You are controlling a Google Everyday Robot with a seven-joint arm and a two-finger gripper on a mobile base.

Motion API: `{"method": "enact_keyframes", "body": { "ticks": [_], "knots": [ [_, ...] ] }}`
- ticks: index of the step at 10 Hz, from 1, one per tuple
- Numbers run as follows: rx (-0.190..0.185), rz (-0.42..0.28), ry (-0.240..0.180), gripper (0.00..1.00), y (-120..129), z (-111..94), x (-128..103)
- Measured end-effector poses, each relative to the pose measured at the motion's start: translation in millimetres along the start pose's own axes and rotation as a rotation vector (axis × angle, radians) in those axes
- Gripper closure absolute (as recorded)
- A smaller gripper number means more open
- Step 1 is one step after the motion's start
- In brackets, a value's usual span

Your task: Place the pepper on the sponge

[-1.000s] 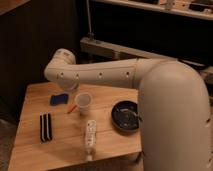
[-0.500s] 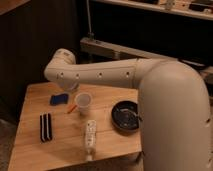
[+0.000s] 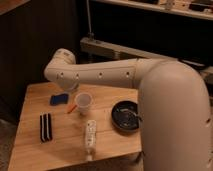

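The small orange-red pepper (image 3: pixel 71 108) lies on the wooden table (image 3: pixel 30 100), touching the left side of a translucent white cup (image 3: pixel 83 102). Just up and left of it, a short gap away, the flat blue sponge (image 3: pixel 59 99) rests on the table with nothing on it. My white arm (image 3: pixel 100 75) reaches from the right across the back of the table and bends at a joint (image 3: pixel 61 64) above the sponge. The gripper does not show; it is hidden behind or below that arm section.
A black-and-white striped rectangular object (image 3: pixel 45 127) lies at the front left. A white bottle (image 3: pixel 90 135) lies on its side near the front edge. A black bowl (image 3: pixel 126 115) sits at the right, next to my bulky white arm segment (image 3: pixel 172 120).
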Motion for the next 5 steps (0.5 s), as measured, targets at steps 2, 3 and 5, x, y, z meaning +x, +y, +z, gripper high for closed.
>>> {"method": "enact_keyframes", "body": {
  "ticks": [2, 3, 5],
  "knots": [
    [0.000, 0.000, 0.000, 0.95, 0.0, 0.0, 0.0],
    [0.000, 0.000, 0.000, 0.95, -0.2, -0.1, 0.1],
    [0.011, 0.006, -0.003, 0.95, -3.7, -1.0, 4.7]
  ]
}}
